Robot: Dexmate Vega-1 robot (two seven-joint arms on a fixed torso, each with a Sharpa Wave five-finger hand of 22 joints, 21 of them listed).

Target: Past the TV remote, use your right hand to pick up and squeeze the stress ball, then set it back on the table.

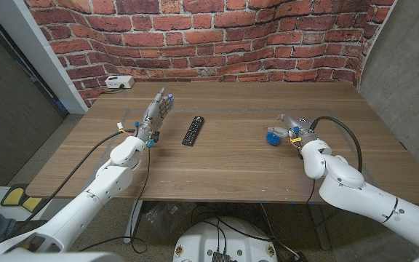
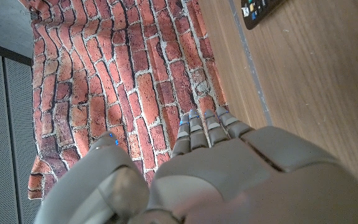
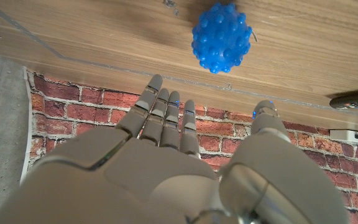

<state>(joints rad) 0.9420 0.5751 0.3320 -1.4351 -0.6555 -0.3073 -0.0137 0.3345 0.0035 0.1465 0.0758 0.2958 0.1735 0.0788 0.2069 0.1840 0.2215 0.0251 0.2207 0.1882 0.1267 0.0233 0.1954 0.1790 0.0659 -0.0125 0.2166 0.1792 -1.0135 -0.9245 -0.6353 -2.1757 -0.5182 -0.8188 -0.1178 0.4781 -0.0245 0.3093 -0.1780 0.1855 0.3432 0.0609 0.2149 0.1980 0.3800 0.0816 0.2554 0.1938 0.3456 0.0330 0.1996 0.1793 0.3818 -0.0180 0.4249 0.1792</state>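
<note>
The blue knobbly stress ball [image 1: 273,137] lies on the wooden table, right of the black TV remote [image 1: 193,130]. My right hand [image 1: 292,125] stands just right of the ball, fingers apart and holding nothing. In the right wrist view the ball [image 3: 221,37] sits beyond the fingertips [image 3: 156,84] with a gap between them, and the remote [image 3: 356,99] shows further off. My left hand [image 1: 156,114] stands left of the remote with its fingers stretched out and nothing in it. In the left wrist view that hand [image 2: 229,168] points toward the brick wall, with a corner of the remote [image 2: 260,11] in view.
A white box [image 1: 118,82] with a cable sits at the table's far left corner against the brick wall [image 1: 217,36]. A thin line marks a rectangle on the tabletop [image 1: 217,164] around the working area. The table's right edge [image 1: 384,124] is well clear of my right hand.
</note>
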